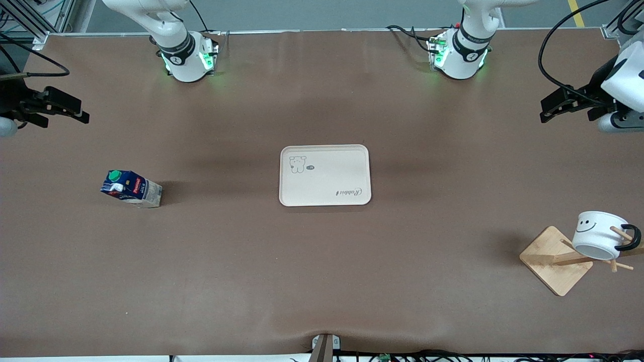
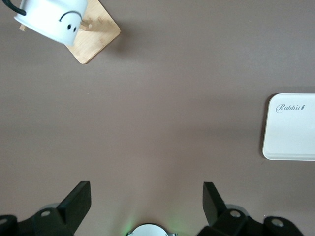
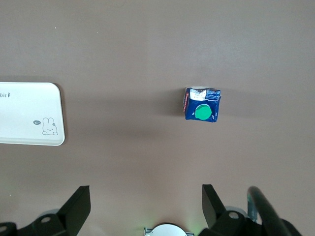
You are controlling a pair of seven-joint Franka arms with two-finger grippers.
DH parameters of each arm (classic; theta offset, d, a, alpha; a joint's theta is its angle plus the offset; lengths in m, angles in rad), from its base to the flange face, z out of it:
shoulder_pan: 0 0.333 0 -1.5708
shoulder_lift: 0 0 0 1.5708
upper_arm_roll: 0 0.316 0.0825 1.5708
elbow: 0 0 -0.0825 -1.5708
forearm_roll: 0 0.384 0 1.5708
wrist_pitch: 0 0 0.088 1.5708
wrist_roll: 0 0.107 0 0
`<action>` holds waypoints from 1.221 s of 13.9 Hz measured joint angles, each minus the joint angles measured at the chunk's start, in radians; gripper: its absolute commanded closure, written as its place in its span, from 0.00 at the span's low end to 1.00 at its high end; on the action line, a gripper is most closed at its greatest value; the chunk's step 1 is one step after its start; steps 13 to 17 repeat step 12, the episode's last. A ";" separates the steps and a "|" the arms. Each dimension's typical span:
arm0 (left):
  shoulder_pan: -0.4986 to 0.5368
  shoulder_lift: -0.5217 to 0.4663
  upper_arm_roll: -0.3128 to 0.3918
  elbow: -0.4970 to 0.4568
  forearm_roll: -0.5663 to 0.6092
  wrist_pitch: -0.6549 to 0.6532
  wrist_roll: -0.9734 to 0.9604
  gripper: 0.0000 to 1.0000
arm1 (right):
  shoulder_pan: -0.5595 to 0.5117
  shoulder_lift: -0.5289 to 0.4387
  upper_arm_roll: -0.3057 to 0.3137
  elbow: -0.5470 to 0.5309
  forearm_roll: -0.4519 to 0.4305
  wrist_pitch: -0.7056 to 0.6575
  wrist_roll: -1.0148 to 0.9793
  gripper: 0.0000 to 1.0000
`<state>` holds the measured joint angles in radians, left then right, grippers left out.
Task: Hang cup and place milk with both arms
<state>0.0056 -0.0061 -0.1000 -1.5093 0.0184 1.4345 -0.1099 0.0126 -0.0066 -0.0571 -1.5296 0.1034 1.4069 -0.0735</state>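
A cream tray (image 1: 325,175) is laid flat at the middle of the brown table (image 1: 322,271), printed with a small rabbit and the word "Rabbit". A wooden stand (image 1: 556,260) with a square base and pegs is set near the left arm's end, nearer the front camera than the tray.

I am reading the script word "Rabbit" printed on one corner of the cream tray (image 1: 325,175), with a small rabbit drawing at the corner diagonal to it. The milk carton (image 1: 132,188) is showing a red label whose lettering I cannot make out.
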 measured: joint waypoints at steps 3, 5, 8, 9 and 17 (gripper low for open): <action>0.000 0.000 0.000 0.001 0.000 0.006 0.000 0.00 | 0.000 0.000 0.001 -0.001 0.000 0.000 -0.001 0.00; 0.000 0.001 0.000 0.001 0.000 0.006 0.000 0.00 | 0.000 0.000 0.002 -0.001 -0.001 0.000 -0.001 0.00; 0.000 0.002 0.000 0.001 0.000 0.006 0.000 0.00 | 0.006 0.000 0.006 -0.002 -0.073 0.002 -0.003 0.00; 0.000 0.002 0.000 0.001 0.000 0.006 0.000 0.00 | 0.012 0.000 0.007 -0.003 -0.090 0.002 -0.003 0.00; 0.000 0.002 0.000 0.001 0.000 0.007 0.000 0.00 | 0.016 0.000 0.008 -0.006 -0.100 0.002 -0.003 0.00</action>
